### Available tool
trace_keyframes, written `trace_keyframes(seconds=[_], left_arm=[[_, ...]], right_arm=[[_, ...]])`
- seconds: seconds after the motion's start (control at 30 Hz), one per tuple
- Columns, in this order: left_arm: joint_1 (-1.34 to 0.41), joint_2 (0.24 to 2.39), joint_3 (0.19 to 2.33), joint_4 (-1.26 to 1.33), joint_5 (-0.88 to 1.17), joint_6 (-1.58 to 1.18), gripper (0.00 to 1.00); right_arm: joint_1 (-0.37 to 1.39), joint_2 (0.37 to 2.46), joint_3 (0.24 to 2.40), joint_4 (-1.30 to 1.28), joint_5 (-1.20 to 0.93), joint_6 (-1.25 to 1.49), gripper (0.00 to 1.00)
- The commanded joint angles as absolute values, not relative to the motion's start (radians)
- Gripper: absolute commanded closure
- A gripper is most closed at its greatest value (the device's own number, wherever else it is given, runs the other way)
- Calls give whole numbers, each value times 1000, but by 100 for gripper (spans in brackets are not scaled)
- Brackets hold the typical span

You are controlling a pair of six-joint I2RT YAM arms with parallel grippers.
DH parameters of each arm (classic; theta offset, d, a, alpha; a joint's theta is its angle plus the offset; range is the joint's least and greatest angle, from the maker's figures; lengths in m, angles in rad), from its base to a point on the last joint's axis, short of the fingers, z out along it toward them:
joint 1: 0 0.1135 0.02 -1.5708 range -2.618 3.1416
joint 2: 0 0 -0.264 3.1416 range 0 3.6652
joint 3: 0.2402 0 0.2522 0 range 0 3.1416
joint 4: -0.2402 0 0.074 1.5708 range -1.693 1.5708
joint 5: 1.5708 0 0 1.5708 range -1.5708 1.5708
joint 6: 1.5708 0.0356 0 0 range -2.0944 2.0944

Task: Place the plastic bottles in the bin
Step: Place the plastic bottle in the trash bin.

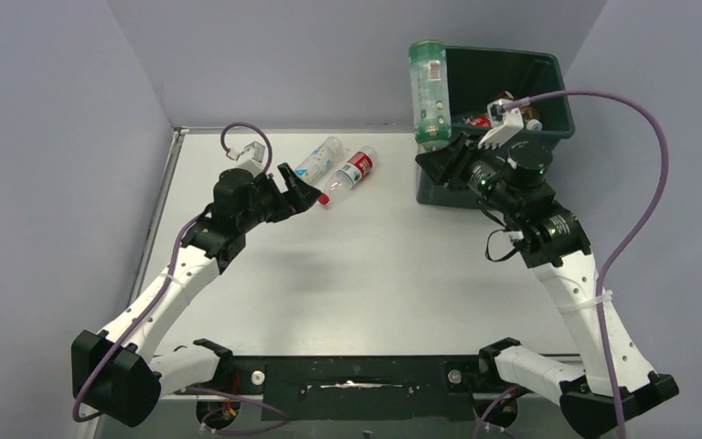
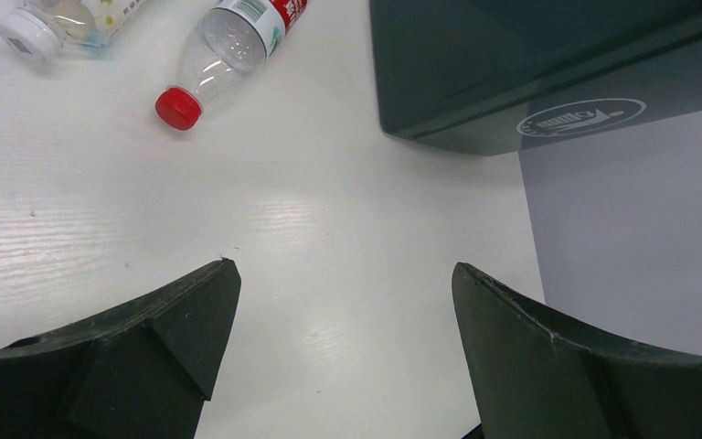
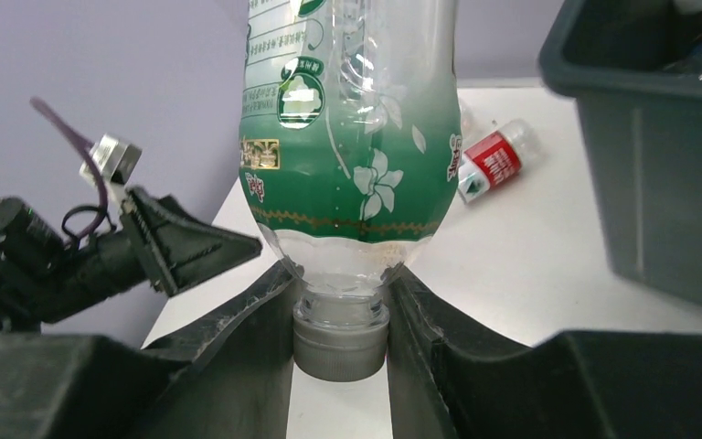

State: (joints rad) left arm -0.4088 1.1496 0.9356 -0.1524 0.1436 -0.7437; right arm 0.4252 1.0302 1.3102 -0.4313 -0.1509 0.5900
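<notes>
The green-labelled bottle (image 3: 356, 137) stands cap-down in the right tool (image 3: 341, 315), whose fingers are pinched on its neck and grey cap. Its body rises at the left edge of the bin (image 1: 553, 64). Whether it is already over the opening we cannot tell.

To do this step well, we judge, we carry the bottle further over the dark hollow and tip it inward before letting go. Held by the neck alone, the tall body can swing, and a release too near the rim may send it down the outside wall. Something red and brown shows inside the bin, half hidden by the arm, yet there looks to be room enough.

Two more bottles lie side by side on the desk (image 1: 356, 274), well apart from the bin: a red-capped bottle (image 2: 228, 46) and a white-capped bottle (image 2: 55, 18). The left tool (image 2: 345, 270) hovers near them with fingers spread wide, holding nothing — we would leave it there, clear of the drop.
</notes>
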Motion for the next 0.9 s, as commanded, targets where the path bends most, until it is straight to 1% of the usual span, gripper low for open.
trace_keyframes(seconds=[0.0, 0.2, 0.33, 0.4, 0.5, 0.53, 0.6, 0.67, 0.73, 0.8, 0.87], left_arm=[[-408, 1138, 937, -98, 158, -741, 12], [-411, 1118, 923, -103, 153, -746, 12], [-412, 1105, 912, -103, 153, -749, 13], [-413, 1104, 908, -101, 157, -749, 12], [-413, 1107, 907, -98, 160, -750, 12], [-413, 1107, 905, -95, 161, -752, 13], [-414, 1109, 902, -90, 162, -755, 13], [-414, 1111, 898, -84, 164, -760, 12], [-416, 1111, 893, -78, 165, -763, 13], [-418, 1110, 887, -74, 164, -765, 12], [-420, 1111, 882, -72, 164, -768, 13]], right_arm=[[289, 1101, 1428, -400, -327, 544, 84], [71, 1178, 1461, -330, -525, 604, 84], [-27, 1200, 1449, -270, -619, 653, 84], [-68, 1210, 1450, -253, -654, 670, 81], [-121, 1222, 1441, -212, -708, 711, 71], [-138, 1224, 1437, -198, -723, 723, 67], [-167, 1228, 1428, -177, -747, 747, 54], [-200, 1231, 1419, -159, -775, 769, 47], [-231, 1232, 1407, -137, -795, 796, 38], [-260, 1239, 1400, -105, -826, 826, 33], [-287, 1245, 1395, -73, -851, 858, 31]])
